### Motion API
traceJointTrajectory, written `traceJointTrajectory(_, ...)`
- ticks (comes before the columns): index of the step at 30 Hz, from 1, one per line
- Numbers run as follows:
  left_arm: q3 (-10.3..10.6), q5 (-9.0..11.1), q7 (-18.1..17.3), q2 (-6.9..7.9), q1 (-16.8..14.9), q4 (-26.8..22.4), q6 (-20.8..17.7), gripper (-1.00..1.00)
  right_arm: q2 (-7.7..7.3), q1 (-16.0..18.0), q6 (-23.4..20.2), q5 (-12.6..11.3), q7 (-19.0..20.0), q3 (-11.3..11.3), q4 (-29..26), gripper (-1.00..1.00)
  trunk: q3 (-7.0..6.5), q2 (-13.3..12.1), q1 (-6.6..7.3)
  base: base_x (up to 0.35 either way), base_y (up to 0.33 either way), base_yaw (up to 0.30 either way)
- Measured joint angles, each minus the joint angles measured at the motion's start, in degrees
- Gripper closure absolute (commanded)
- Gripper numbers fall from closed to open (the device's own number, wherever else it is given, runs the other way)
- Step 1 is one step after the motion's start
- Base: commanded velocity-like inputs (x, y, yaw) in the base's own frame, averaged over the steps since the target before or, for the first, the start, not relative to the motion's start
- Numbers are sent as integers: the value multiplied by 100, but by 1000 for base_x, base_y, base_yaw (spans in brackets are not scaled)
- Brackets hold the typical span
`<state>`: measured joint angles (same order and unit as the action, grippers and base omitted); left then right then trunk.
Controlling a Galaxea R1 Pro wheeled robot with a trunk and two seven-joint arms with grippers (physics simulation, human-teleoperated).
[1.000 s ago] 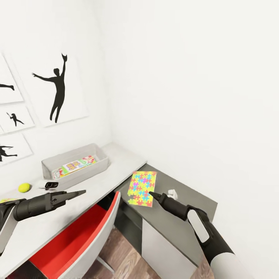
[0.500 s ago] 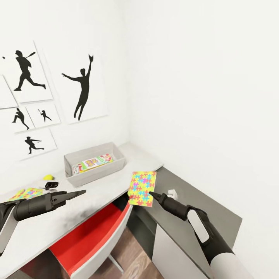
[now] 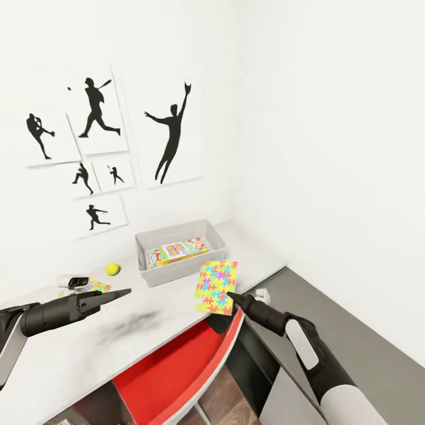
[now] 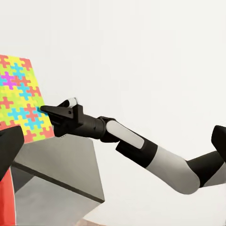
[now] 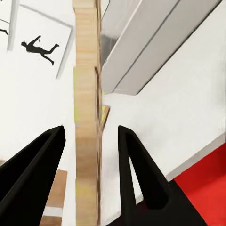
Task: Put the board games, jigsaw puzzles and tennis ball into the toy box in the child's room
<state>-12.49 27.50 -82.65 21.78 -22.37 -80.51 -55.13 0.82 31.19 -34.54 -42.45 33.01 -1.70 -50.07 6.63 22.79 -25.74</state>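
Head view: right gripper (image 3: 229, 294) gripping puzzle (image 3: 216, 287), held above table (image 3: 77, 348) edge.
Left gripper (image 3: 124, 291): open, empty.
Ahead: toy box (image 3: 179, 268) holding game (image 3: 176, 250); ball (image 3: 112, 269) beside.
Change: camera panning; puzzle staying gripped.

Corner desk: long pale grey speckled top (image 3: 124, 348) joins dark grey top (image 3: 348, 330) at rt. On pale top: shallow pale grey open bin (image 3: 180, 267) w/ sloped sides near wall corner, small yellow-green ball (image 3: 112, 269) beside it, flat multicolour puzzle-pattern panel (image 3: 88, 288) nearby, small white-and-black gadget (image 3: 73, 281) next to panel.
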Motion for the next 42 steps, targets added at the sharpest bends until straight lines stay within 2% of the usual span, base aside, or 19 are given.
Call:
traceJointTrajectory(14, 1, -5, 7, 0, 0, 1, 12, -100, -4, 2, 0, -4, 1, 7, 1, 100, 0, 0, 0, 123, 56, 266)
traceJointTrajectory(33, 0, -5, 16, -4, 0, 10, 18, -100, -4, -2, 187, 4, 5, -1, 4, 100, 0, 0, 2, 257, 17, 10)
traceJointTrajectory(42, 0, -7, 12, 0, 6, 10, 18, -100, -4, -3, 184, -7, 7, -1, 2, 100, 0, 0, -1, 42, 0, 0)
